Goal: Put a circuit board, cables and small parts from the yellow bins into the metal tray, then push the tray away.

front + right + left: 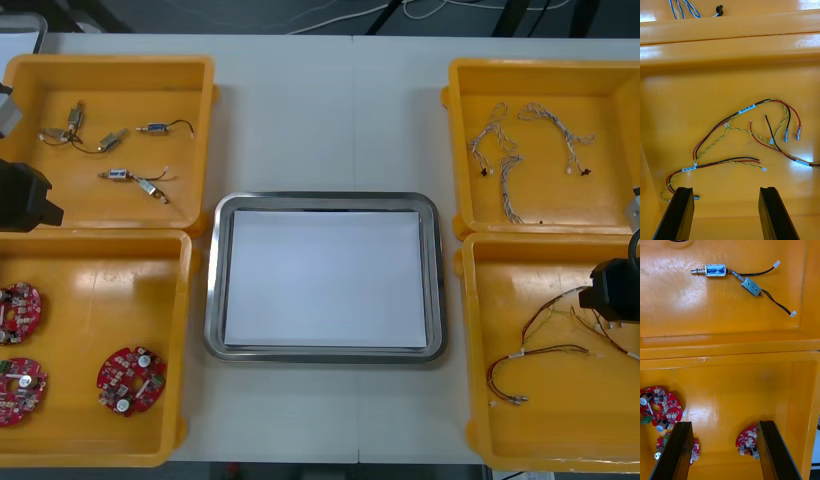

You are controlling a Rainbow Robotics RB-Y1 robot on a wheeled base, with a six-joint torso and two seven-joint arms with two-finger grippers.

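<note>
My left gripper [724, 452] is open and hangs over the near left yellow bin [90, 265]. Between and just past its fingers lie three round red circuit boards [658, 410], untouched. My left arm [22, 195] shows at the table's left edge. Over the near right yellow bin [480, 300], my right gripper [726, 212] is open above a tangle of red, yellow and black cables [745, 140]. It holds nothing. My right arm [612, 290] enters from the right edge. The metal tray [212, 300] sits in the middle, white inside, with nothing in it.
The far left yellow bin [200, 100] holds several small metal parts [130, 178] with thin black leads. Twisted blue and white cables [505, 150] lie in the far right yellow bin [460, 120]. Bare table runs beyond the tray to the far edge.
</note>
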